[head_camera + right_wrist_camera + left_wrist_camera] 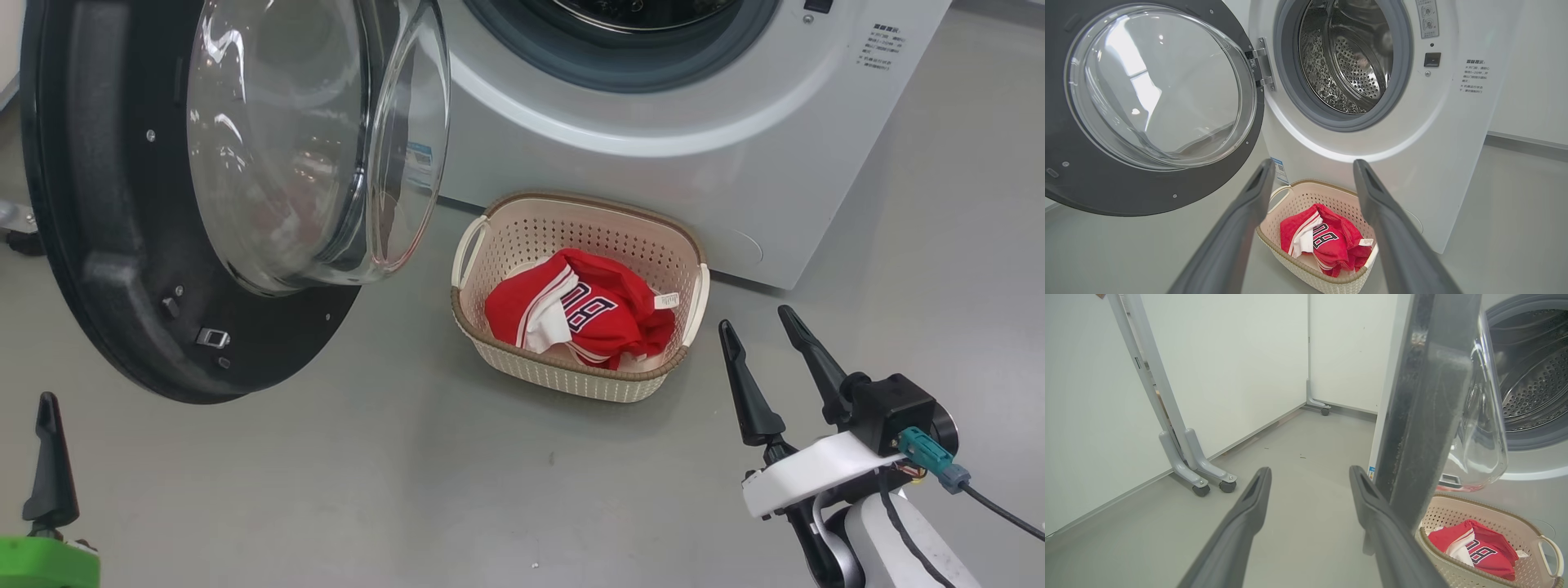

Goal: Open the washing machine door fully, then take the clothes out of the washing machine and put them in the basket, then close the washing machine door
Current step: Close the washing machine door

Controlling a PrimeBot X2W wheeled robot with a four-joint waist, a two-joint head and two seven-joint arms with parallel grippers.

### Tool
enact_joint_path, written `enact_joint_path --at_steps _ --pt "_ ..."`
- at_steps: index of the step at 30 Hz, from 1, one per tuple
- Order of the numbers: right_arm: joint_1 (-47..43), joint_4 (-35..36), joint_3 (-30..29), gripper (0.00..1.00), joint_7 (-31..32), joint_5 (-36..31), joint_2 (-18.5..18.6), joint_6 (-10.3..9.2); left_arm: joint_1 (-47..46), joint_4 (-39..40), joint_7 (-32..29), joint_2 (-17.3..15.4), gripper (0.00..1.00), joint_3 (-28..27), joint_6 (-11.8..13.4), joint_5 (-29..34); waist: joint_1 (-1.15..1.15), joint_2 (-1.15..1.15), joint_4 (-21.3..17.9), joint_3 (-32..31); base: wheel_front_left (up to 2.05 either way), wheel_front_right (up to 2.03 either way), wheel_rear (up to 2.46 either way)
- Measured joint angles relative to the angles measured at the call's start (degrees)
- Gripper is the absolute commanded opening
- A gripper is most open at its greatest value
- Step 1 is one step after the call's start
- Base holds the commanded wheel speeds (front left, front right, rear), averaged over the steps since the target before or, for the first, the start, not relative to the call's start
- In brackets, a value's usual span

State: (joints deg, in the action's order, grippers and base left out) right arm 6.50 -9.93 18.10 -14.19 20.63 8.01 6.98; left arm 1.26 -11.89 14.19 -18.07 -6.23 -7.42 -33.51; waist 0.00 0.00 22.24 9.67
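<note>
The washing machine door (98,204) stands swung open at the left, matte black inner side and clear glass bowl (277,147) toward me. The washing machine (653,163) shows a bare steel drum (1347,61) in the right wrist view. On the floor in front of it sits the basket (588,200), with the red clothes (588,314) with navy numerals lying inside. My right gripper (757,320) is open and holds nothing, just right of the basket. My left gripper (1310,470) is open and holds nothing. Its right finger sits close beside the door's edge (1425,416).
White partition panels on grey wheeled feet (1200,473) stand to the left of the machine, with another caster (1325,411) at the far corner. Grey floor (408,490) spreads in front of the basket. A cable (996,506) trails from my right wrist.
</note>
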Motion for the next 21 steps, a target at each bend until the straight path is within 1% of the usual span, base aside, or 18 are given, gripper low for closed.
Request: enact_joint_path --at_steps 14,15,16,17,21 --pt "-0.2 0.0 0.1 1.0 0.0 0.0 -0.2 0.0 0.0 -0.3 0.1 -0.9 1.0 0.3 0.0 0.4 0.0 0.0 0.0 -0.4 0.0 0.0 0.0" --pt "-0.2 0.0 0.1 1.0 0.0 0.0 -0.2 0.0 0.0 -0.3 0.1 -1.0 0.9 0.3 0.0 0.4 0.0 0.0 0.0 -0.3 0.0 0.0 0.0" --pt "-0.2 0.0 0.1 1.0 0.0 0.0 -0.2 0.0 0.0 -0.3 0.1 -1.1 0.41 0.3 0.0 0.4 0.0 0.0 0.0 -0.3 0.0 0.0 0.0" --pt "-0.2 0.0 0.1 1.0 0.0 0.0 -0.2 0.0 0.0 -0.3 0.1 -1.3 0.0 0.6 0.0 0.4 0.0 0.0 0.0 -0.3 0.0 0.0 0.0" --pt "-0.2 0.0 0.1 1.0 0.0 0.0 -0.3 0.0 -0.1 0.1 0.1 -2.3 0.0 1.2 0.0 0.4 0.0 0.0 0.0 -0.1 0.0 0.0 0.0"
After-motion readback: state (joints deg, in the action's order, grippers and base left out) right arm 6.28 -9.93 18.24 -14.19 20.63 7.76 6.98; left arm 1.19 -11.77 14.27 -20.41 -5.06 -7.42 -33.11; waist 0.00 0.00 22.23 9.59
